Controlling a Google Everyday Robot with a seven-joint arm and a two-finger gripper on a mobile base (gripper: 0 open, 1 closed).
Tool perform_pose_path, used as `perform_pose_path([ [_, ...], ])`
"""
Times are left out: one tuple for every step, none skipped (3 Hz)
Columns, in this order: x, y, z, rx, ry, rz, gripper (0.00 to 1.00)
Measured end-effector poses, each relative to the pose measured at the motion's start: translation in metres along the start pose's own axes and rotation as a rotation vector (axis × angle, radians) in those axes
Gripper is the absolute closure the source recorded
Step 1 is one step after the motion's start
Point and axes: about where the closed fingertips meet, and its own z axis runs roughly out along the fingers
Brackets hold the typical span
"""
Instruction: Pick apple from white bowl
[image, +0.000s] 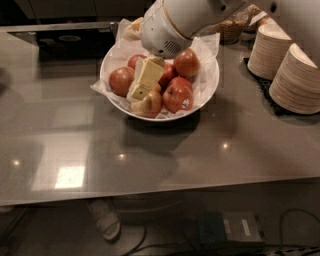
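The white bowl (207, 87), wide and lined with crinkled white paper, stands on the grey counter and holds several apples. The large dull red apple streaked with yellow-orange (121, 81) lies at the bowl's left side. My gripper (142, 93) hangs from the white arm (172, 25) and reaches down into the bowl's middle-left. Its tip is just right of that apple and over a pale yellow-green apple (151, 105) at the front. A red apple with a sticker (178, 97) lies at the front right, and another reddish apple (186, 63) at the back right.
Stacks of cream paper bowls (295, 77) stand at the right on a black mat. A wicker basket (227, 31) sits behind the white bowl. The counter's front edge runs across the lower part of the view, with cables on the floor below.
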Motion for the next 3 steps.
perform_pose_path([
  [0.003,-0.010,0.009,0.012,0.012,0.002,0.28],
  [0.006,-0.017,0.015,0.021,0.021,0.005,0.28],
  [0.010,-0.021,0.021,0.025,0.024,0.019,0.27],
])
